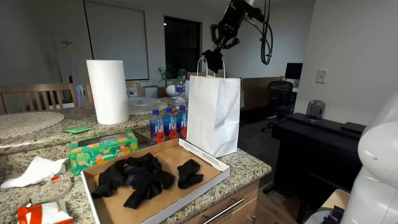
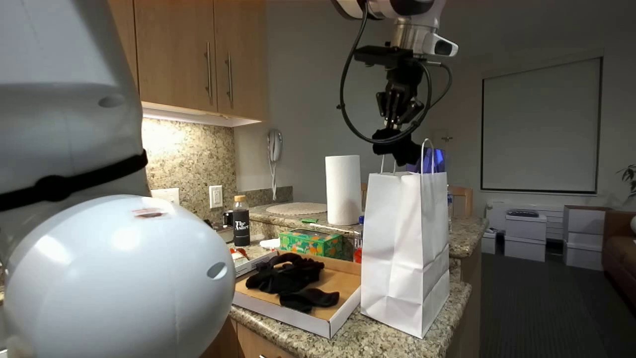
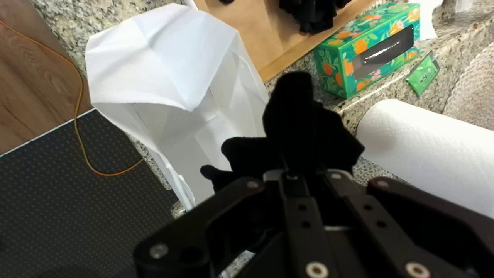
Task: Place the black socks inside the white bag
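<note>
— Where's the white bag (image 1: 213, 115)?
— Below my tool (image 1: 217, 49), which pinches a black sock (image 1: 213, 61) near the bag's handles (image 2: 423, 156), apparently above the open mouth (image 3: 181, 125).
— The other socks (image 1: 145, 177)?
— In the tray (image 1: 202, 189) beside it.

You hold a crumpled black sock bundle (image 1: 214, 60) over the white bag (image 1: 214, 115), upright and open on the bench (image 1: 247, 166); more black socks (image 1: 146, 179) lie in the tray (image 1: 192, 196), one apart.
</note>
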`<move>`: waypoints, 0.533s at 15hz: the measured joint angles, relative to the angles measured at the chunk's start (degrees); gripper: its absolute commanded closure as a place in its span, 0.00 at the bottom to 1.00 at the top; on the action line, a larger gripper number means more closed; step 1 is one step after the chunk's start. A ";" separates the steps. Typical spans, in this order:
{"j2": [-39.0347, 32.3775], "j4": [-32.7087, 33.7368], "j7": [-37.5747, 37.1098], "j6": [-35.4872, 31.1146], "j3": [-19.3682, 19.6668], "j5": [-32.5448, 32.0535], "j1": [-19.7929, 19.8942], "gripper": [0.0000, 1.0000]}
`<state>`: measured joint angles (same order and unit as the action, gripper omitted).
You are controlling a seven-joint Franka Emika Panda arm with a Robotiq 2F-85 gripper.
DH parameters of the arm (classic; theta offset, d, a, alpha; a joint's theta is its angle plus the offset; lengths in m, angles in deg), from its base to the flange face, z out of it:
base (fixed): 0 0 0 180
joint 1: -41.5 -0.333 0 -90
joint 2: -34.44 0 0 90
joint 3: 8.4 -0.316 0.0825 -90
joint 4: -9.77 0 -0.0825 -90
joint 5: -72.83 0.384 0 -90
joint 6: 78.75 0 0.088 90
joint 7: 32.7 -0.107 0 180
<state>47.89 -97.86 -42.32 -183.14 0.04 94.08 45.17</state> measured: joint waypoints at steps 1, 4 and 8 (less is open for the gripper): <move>-0.86 0.01 0.00 0.00 0.04 0.07 0.01 0.93; -2.77 0.02 -0.04 0.00 0.42 0.88 0.24 0.93; -4.41 0.02 -0.04 0.03 0.83 1.88 1.17 0.93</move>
<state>43.48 -97.84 -42.36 -183.11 0.88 95.97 46.34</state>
